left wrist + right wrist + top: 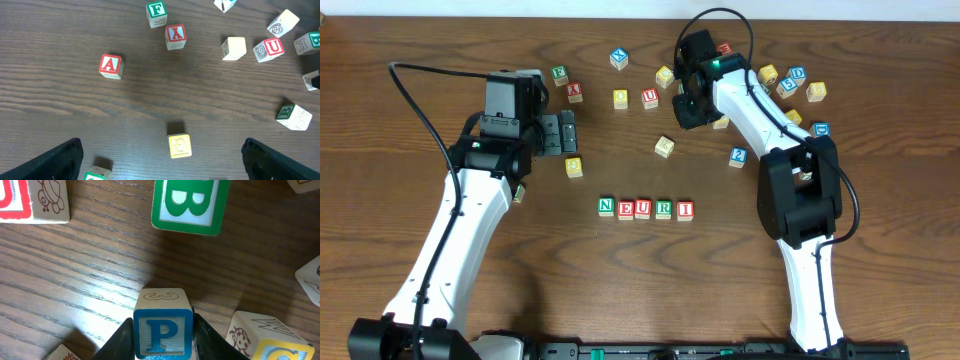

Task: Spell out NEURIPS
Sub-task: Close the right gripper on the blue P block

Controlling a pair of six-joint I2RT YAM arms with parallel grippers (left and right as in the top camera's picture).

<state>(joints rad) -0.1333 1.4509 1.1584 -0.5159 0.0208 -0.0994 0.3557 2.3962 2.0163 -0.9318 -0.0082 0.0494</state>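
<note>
Overhead looks straight down on the table (420,40); wrist views sit closer, the left sharing its loose U cube (649,97).

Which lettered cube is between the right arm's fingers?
The blue P cube: the right fingers grip both its sides. The green B cube lies just ahead of it on the table, clear of the fingers.

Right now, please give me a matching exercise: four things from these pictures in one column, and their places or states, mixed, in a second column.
1. P cube
2. A cube
3. N-E-U-R-I cubes
4. left gripper

a. wide open, empty
b. side by side in one row
c. between the fingers of the right gripper
d. loose on the table, touching nothing

Pairs: 1-c, 2-d, 3-b, 4-a.
</note>
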